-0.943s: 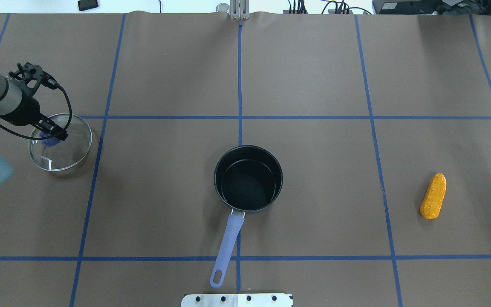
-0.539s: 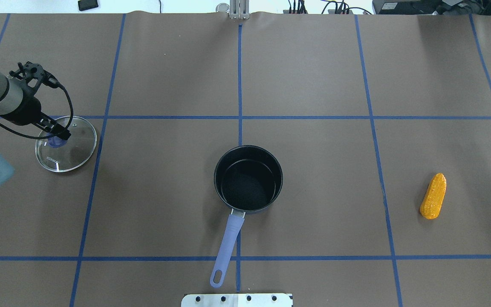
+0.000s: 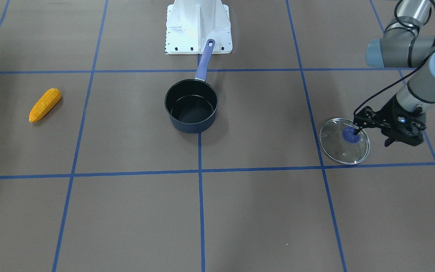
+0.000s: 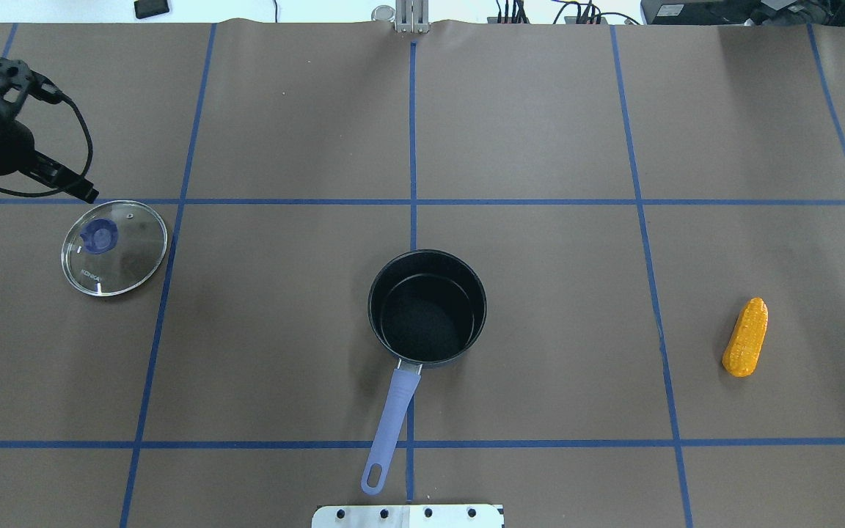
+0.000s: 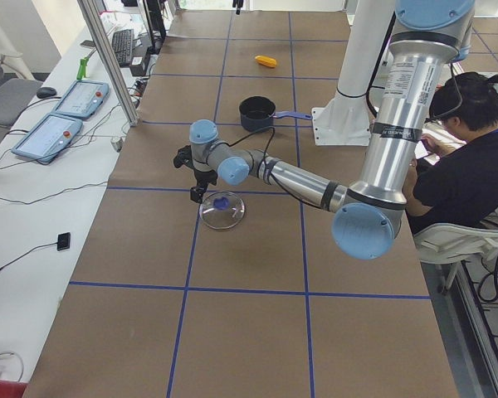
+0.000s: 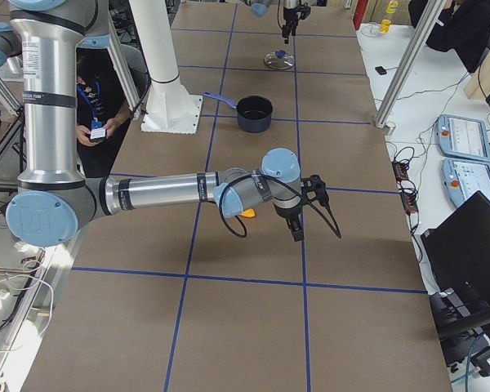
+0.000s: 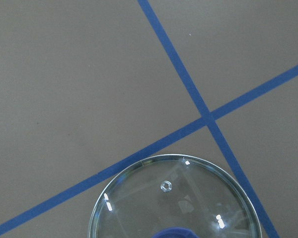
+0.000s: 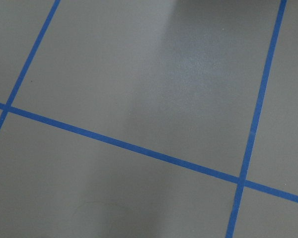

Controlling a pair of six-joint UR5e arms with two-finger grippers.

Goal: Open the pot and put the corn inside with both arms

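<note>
My L gripper point(image 4: 87, 193) hangs above the glass lid point(image 4: 131, 258), clear of its blue knob point(image 4: 100, 235), and has hold of nothing. Jaw gap: wide open. Overhead gives one dark bar only, and my L wrist cam shows no fingers, just the lid cut off at the bottom edge w/ a sliver of knob. In the front-facing view the tip overlaps the knob, so contact is unclear there. The lid lies flat on the table point(image 4: 540, 147), well apart from the pot point(image 4: 427, 306).

My R gripper point(image 6: 296, 231) shows clearly only in the side view from my right, pointing down. Spread or closed: can't tell. R wrist cam shows only brown paper + blue tape.

The pot stands upright mid-table, uncovered, handle point(image 4: 393, 418) toward my base. The corn point(image 4: 746, 336) lies on its side, well apart from the pot on my right. In the right side view it's mostly hidden behind my R arm point(image 6: 163, 192), only an orange bit showing.
</note>
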